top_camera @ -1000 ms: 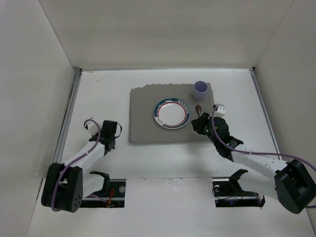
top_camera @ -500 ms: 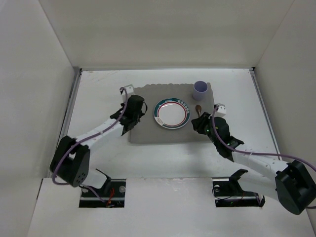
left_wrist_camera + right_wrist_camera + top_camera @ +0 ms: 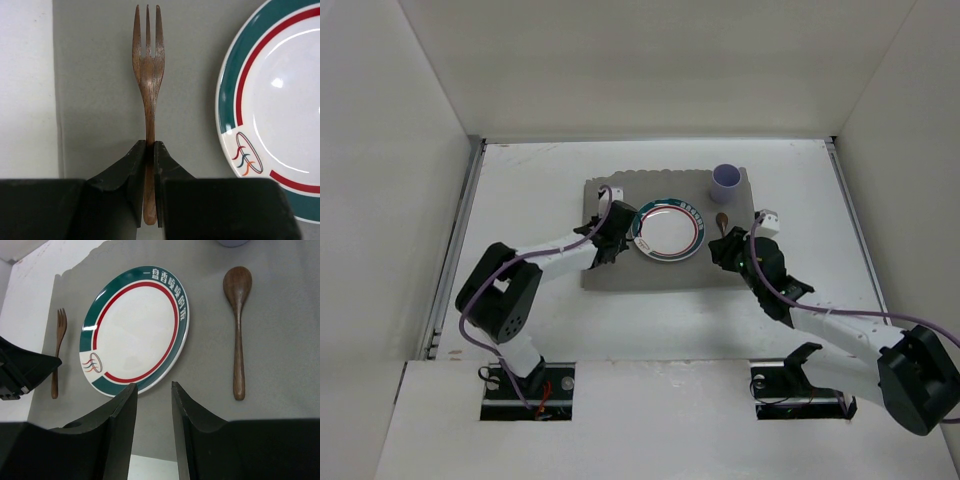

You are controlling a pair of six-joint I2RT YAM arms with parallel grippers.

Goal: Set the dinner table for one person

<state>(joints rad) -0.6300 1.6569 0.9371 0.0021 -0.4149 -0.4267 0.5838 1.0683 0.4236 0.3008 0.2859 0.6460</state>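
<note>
Since a second before, the left gripper [image 3: 612,240] had swung from the left side of the table [image 3: 530,180] over to the mat [image 3: 620,270], and the right jaws had spread a little.

This table was a large, plain white top, flat and matte. It filled the floor of the white-walled booth and carried everything else. Near its middle lay the grey mat, with a wavy far edge. On the mat sat the plate [image 3: 667,229], white with a green band and a red ring. A lilac cup [image 3: 725,181] stood at the far right corner of the mat, and a wooden spoon [image 3: 238,330] lay just right of the plate, apart from it.

The wooden fork [image 3: 148,75] was just left of the plate, tines pointing away, and the left jaws were clenched on its handle. Whether it already rested on the mat, I could not tell. The right gripper [image 3: 152,390] hovered near the plate's right side, its jaws apart and holding nothing.

I judged the setting almost finished: mat, plate, cup and spoon were placed. What remained was to let go of the fork. No knife was in view.
</note>
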